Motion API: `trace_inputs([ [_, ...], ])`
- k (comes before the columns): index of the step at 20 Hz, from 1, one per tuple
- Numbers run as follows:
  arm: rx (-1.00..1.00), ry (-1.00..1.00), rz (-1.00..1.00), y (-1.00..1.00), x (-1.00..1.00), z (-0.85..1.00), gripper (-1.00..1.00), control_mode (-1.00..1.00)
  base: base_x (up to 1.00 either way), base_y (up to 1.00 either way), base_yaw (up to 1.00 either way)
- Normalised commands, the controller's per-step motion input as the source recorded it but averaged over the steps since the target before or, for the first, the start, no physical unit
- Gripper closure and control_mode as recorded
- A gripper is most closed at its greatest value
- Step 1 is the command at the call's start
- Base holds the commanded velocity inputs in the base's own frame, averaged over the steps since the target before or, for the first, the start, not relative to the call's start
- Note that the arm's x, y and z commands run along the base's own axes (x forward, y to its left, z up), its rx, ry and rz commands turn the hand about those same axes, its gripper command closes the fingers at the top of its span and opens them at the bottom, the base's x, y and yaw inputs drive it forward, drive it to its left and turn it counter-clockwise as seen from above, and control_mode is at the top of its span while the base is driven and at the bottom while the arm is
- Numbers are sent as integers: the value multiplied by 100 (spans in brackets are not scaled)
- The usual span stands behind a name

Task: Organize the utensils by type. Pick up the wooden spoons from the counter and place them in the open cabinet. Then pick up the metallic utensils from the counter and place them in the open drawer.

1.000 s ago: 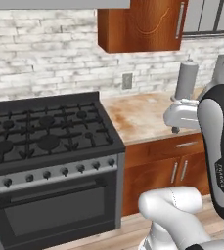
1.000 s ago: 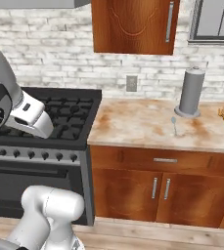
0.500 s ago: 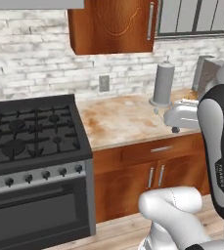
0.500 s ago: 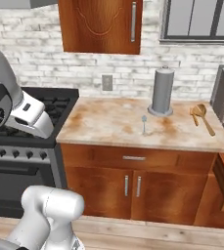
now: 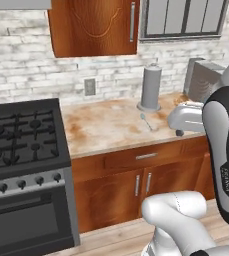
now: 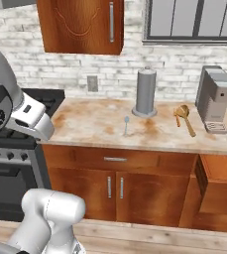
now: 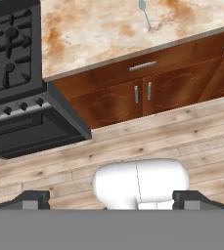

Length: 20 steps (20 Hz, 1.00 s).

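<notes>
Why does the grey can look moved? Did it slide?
No. The grey canister sits equally close to the wall outlet as before; the base drove, shifting the whole view.

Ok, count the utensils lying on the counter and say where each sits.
3 on the counter: a metal spoon before the grey canister, two wooden spoons beside the coffee machine. More may be hidden.

Only lettering: small dark vertical print on the robot arm (image 5: 226, 175), looks like "FRANKA", barely legible.
</notes>
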Motion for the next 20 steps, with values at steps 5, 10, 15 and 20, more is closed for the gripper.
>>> trace_inputs([
  [5, 0, 0, 0, 0, 0, 0, -100, 100, 11, -46, 0],
  [10, 0, 0, 0, 0, 0, 0, -100, 100, 26, -41, 0],
  [15, 0, 0, 0, 0, 0, 0, -100, 100, 36, -39, 0],
  [20, 0, 0, 0, 0, 0, 0, -100, 100, 48, -41, 0],
])
